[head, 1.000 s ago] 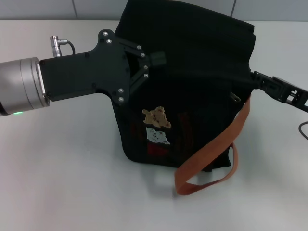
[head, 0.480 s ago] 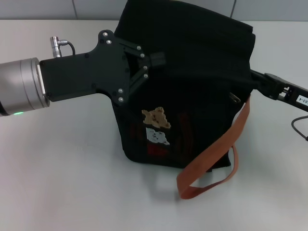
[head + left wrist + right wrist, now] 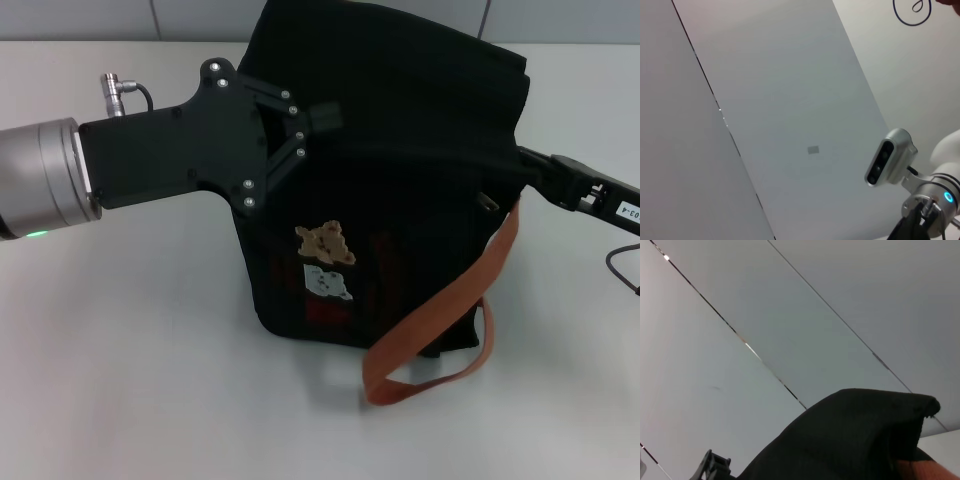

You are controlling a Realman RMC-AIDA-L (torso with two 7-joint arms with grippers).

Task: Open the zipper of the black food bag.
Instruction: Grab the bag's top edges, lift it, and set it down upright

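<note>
The black food bag [image 3: 400,150] stands upright on the table, its two bear patches [image 3: 326,260] facing me. An orange-brown strap [image 3: 450,310] loops down its right side. My left gripper [image 3: 318,128] is at the bag's upper left edge, its fingers drawn together on the fabric. At the bag's right edge, the tip of my right gripper [image 3: 528,165] meets the black cloth. The zipper is lost against the black fabric. A small metal tab [image 3: 487,203] hangs near the right side. The right wrist view shows the bag's fabric [image 3: 850,440] close up.
The white table [image 3: 130,350] spreads around the bag. A cable [image 3: 620,268] curves at the right edge in front of my right arm. The left wrist view shows wall panels and my right arm's wrist camera [image 3: 890,162].
My right gripper shifted slightly along the bag's edge. The strap's lower loop shifted a little. My left gripper nudged up and left.
</note>
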